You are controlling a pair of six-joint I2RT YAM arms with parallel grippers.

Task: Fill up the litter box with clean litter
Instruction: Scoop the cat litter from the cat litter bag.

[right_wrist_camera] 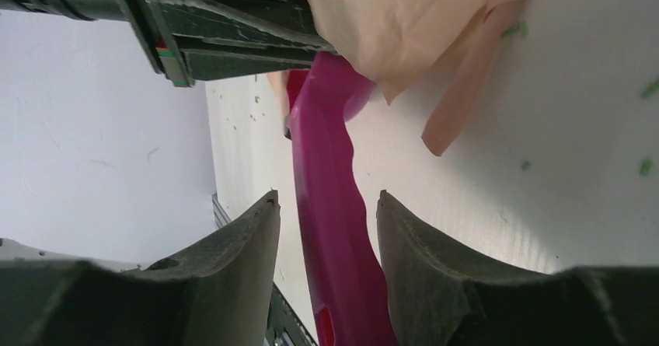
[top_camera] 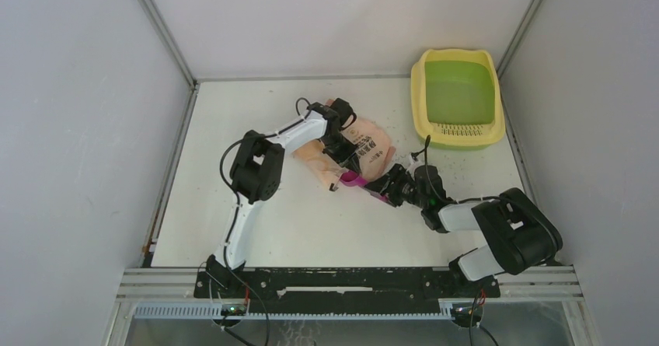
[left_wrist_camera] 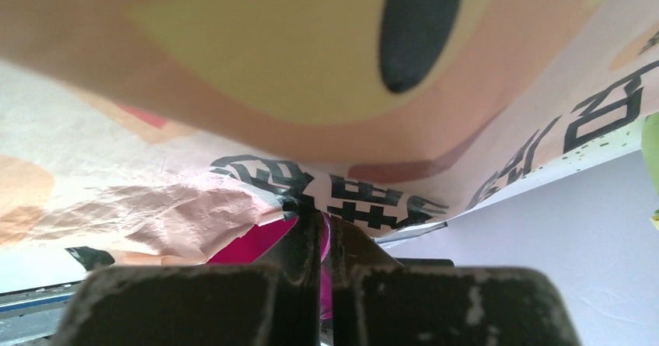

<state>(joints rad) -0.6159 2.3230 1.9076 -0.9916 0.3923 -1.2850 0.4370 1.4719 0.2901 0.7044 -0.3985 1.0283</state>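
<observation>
Right end effector, nearest: jaws apart astride the handle of the magenta scoop, not clamped; a skewed closure could let the handle twist or slip. Beyond, left end effector pinched together on the scoop's rim beside the peach bag; a tug might spill more litter onto the tabletop. Farthest, at right rear: litter box, yellow rim, green basin apparently bare.
</observation>
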